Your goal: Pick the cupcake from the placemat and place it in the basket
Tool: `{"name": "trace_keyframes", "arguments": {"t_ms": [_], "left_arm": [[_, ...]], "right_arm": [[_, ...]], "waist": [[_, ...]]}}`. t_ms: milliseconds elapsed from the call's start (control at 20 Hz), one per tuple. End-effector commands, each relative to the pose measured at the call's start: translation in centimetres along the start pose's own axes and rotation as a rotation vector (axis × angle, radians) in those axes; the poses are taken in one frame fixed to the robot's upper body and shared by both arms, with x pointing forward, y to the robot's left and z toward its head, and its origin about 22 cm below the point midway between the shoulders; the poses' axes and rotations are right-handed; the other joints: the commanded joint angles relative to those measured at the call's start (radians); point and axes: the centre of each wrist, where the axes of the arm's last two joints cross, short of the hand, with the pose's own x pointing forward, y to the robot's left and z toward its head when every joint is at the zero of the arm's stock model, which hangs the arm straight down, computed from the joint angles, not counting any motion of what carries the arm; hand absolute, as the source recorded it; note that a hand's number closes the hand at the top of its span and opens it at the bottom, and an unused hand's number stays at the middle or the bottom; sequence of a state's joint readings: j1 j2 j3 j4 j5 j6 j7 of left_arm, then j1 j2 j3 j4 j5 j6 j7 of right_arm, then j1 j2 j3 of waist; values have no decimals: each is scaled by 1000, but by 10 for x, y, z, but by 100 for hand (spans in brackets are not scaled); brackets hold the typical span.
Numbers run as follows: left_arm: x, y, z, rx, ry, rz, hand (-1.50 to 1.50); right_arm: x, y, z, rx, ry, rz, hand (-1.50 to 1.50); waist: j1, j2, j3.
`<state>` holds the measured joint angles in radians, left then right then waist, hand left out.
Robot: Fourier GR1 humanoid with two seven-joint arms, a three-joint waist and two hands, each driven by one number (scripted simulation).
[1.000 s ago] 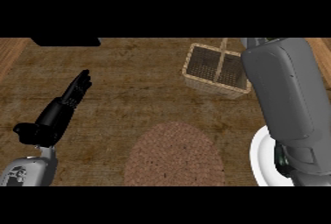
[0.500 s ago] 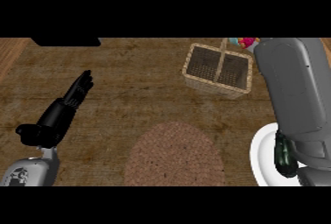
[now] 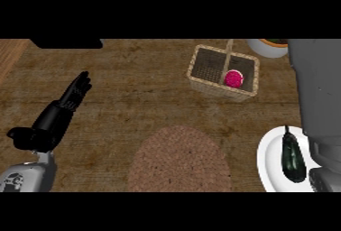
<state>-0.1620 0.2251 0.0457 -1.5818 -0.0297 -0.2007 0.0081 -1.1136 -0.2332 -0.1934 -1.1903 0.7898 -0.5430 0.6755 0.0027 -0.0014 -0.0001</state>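
We see a bright pink cupcake (image 3: 234,78) inside a tan woven basket (image 3: 200,74), a reddish-brown braided placemat (image 3: 178,160) near the counter's front edge, a white plate (image 3: 270,159) carrying a dark green vegetable (image 3: 292,157), our black left hand (image 3: 57,118), and a mottled brown counter (image 3: 133,99)

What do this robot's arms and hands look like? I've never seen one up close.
The left hand is black, with slim segmented fingers and a rounded thumb, on a grey forearm that bears a small dark marking. At the view's right, a broad, smooth grey forearm with rounded edges fills the side; its hand is out of view. No cables or sleeves show.
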Motion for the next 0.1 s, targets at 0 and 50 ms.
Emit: {"name": "trace_keyframes", "arguments": {"t_ms": [0, 50], "left_arm": [[-13, -5, 4, -2, 16, 5, 0], [-5, 1, 7, -12, 17, 17, 0]], "right_arm": [[22, -48, -32, -42, 79, -103, -150], [-1, -34, -16, -11, 124, -97, -150]], "waist": [[-12, -2, 0], [-4, -2, 0]]}}
